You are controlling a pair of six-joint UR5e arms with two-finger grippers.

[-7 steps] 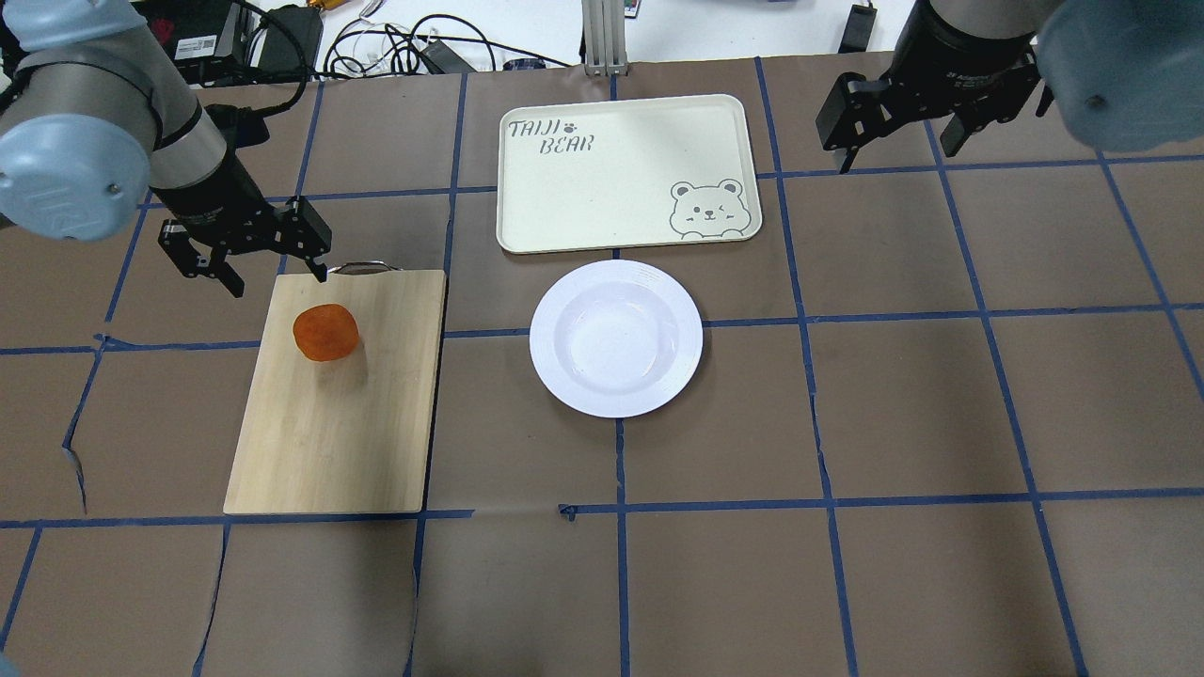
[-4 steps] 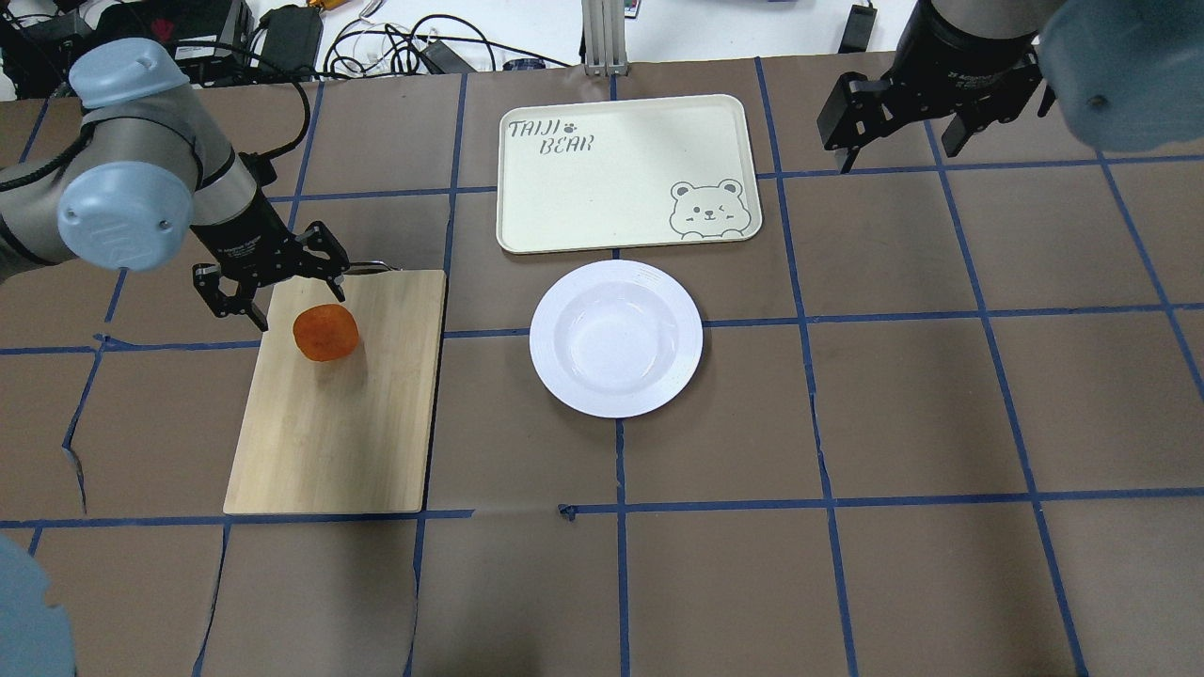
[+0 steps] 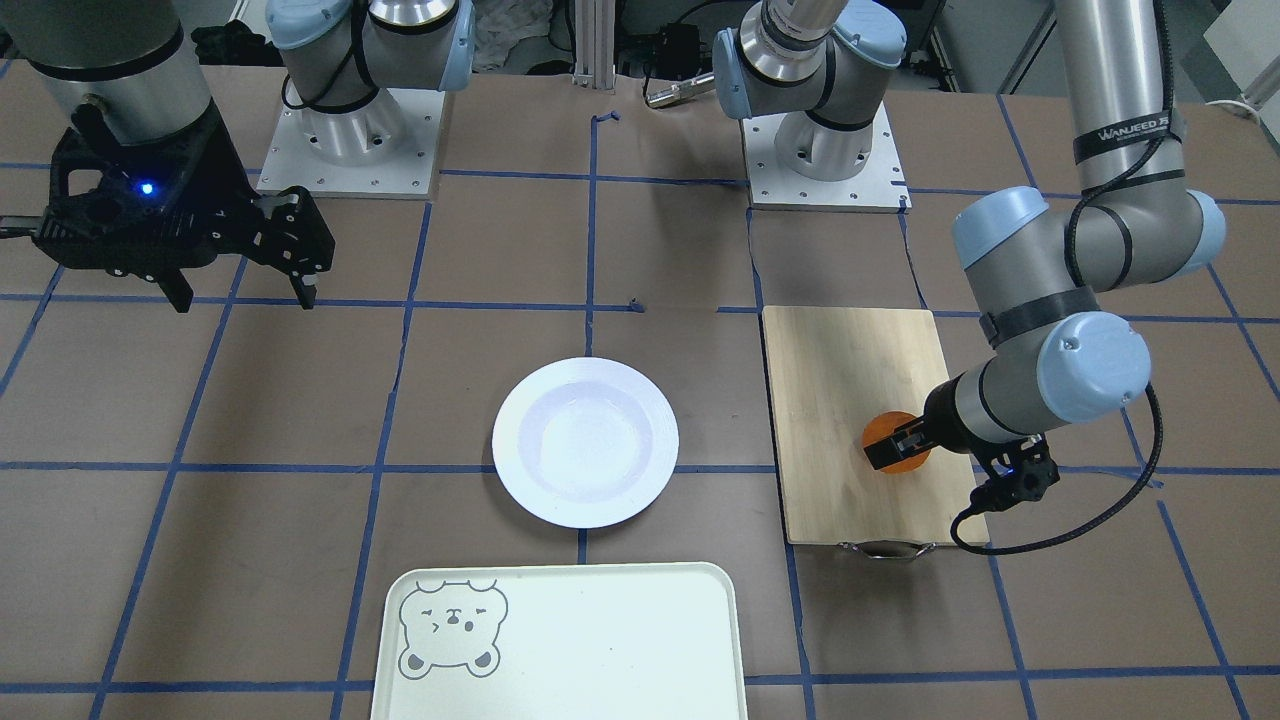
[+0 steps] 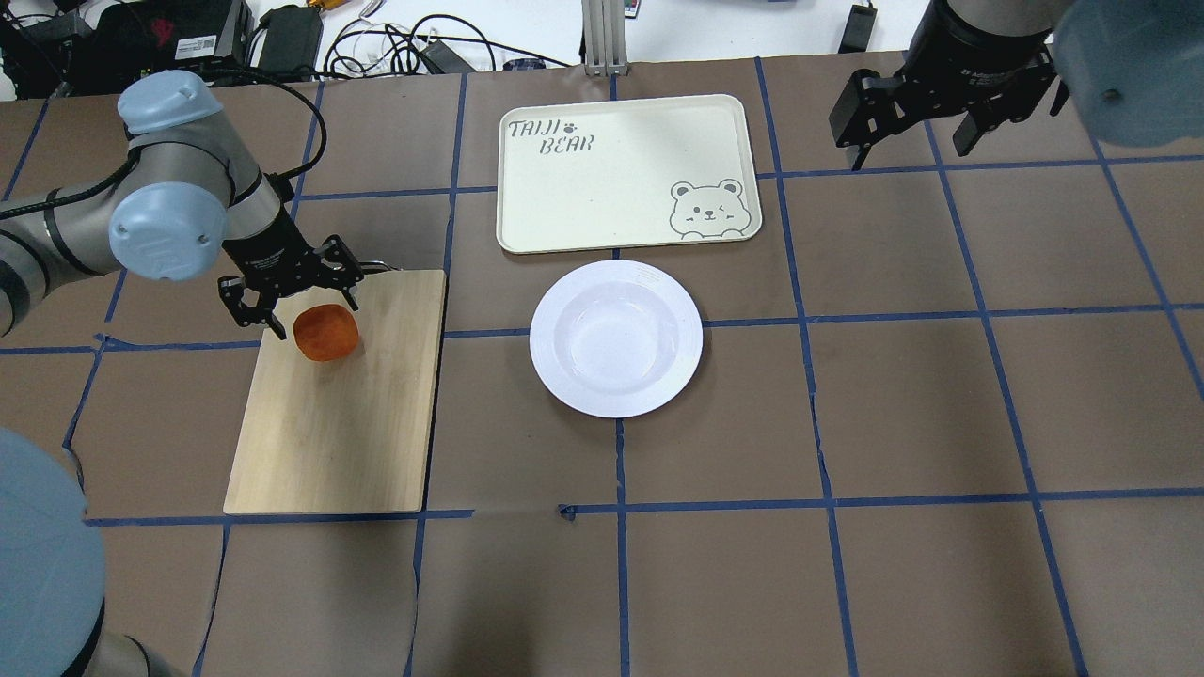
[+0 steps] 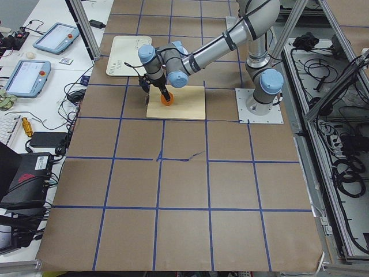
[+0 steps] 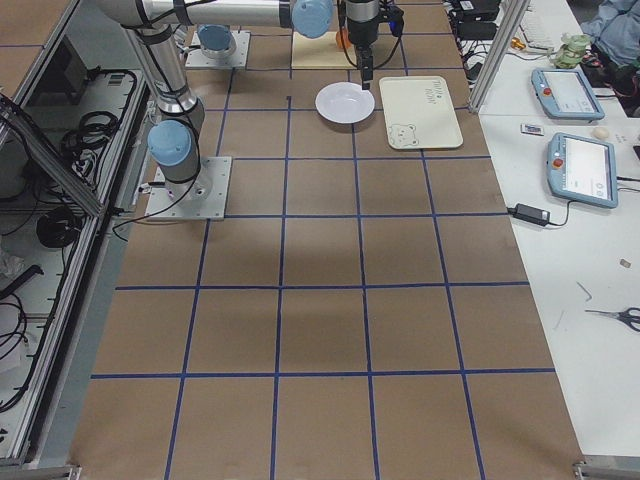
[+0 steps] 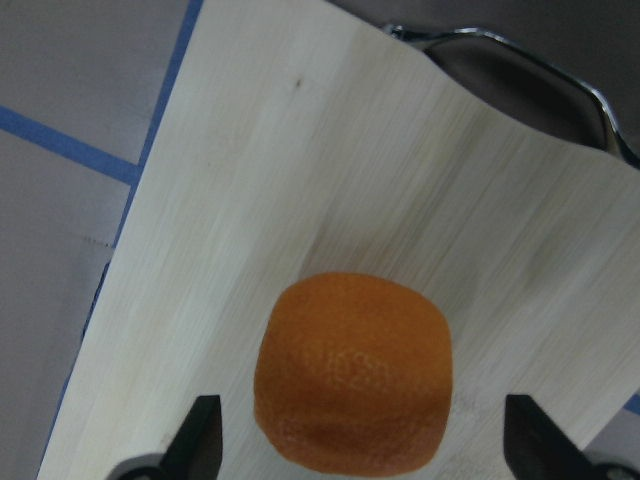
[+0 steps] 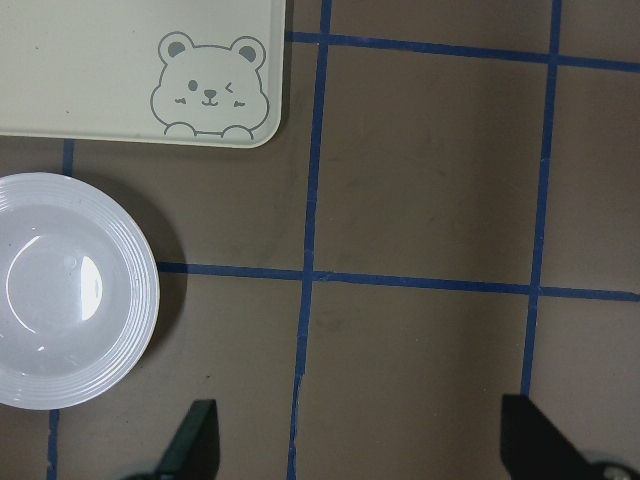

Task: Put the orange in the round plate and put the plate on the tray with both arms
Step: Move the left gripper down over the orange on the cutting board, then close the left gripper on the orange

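Note:
The orange sits on the far end of a bamboo cutting board. My left gripper is open and low over it. In the left wrist view the orange lies between the two fingertips, with gaps on both sides. The white round plate lies empty at the table's middle. Just beyond it is the pale tray with the bear face. My right gripper hangs open, high over bare table right of the tray.
The cutting board has a metal handle at its far end, close to my left gripper. Cables and devices lie beyond the table's far edge. Blue tape lines cross the brown table cover.
My left arm has swung in and down from beside the board, so the open gripper now straddles the orange. The right arm has barely moved.

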